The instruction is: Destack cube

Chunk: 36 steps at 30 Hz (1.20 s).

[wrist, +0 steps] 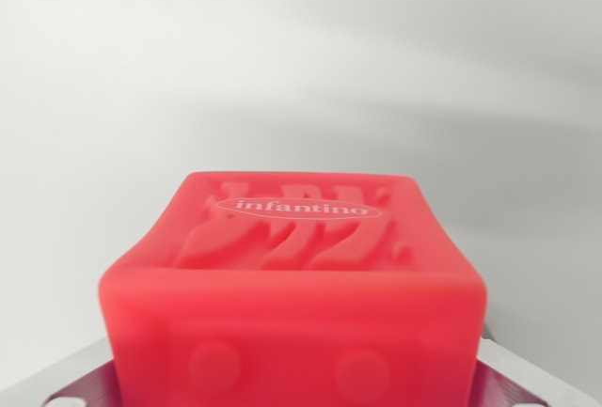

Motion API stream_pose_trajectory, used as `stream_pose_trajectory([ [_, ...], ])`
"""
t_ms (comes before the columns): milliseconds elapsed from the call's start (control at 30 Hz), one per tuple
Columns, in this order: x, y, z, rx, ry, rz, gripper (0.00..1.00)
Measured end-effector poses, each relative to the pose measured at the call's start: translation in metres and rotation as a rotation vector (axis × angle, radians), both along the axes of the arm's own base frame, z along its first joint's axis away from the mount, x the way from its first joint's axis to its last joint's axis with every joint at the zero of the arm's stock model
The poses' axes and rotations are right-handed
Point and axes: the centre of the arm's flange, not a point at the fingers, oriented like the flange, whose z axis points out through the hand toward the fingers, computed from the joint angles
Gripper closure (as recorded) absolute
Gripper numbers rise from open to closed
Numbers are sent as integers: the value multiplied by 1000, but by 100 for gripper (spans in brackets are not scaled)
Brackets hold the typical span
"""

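White and featureless, the background [301, 40] took up the upper half of the wrist view, crossed only by soft grey bands of shadow that ran diagonally toward the view's right; whether it was a tabletop or a wall could not be told.

Below it sat the red cube [296, 285], very close to the camera and filling the lower middle of the picture. It looked soft and rubbery, with rounded edges. Its upward-facing side carried raised wavy relief shapes and an oval label [301, 208] with the word "infantino" in pale letters. The side nearest the camera showed two faint round bumps — one toward the view's left, one toward its right — and its lower edge was cut off by the bottom of the picture.

At both bottom corners, pieces of grey metal [66, 383] with fine machining lines stuck out from behind the cube — part of the gripper, it seemed, though the fingers themselves were hidden. The cube lay between these pieces, but whether the gripper was clamped on it or standing apart could not be told, and nothing under the cube was visible.
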Motion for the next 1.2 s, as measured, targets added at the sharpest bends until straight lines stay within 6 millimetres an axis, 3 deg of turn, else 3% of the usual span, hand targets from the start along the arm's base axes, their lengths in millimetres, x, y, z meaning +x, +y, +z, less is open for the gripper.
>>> stream_pose_trajectory([
  [267, 8, 7, -7, 1, -3, 46, 100],
  [1200, 8, 7, -89, -1, 2, 51, 100],
])
